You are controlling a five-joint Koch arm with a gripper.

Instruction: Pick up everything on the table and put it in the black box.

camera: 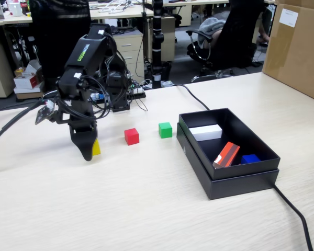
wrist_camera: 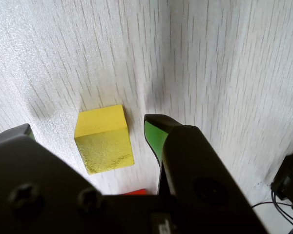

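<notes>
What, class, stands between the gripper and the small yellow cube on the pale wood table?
Nothing visible: the gripper straddles the small yellow cube, with bare pale wood table around it.

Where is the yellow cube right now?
The yellow cube sits on the table between the gripper's open fingers in the wrist view. In the fixed view it peeks out behind the gripper, left of the red cube.

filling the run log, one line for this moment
end effector: open, straddling yellow cube | red cube, green cube: on table | black box: white block, red-orange block, blue cube in
</notes>
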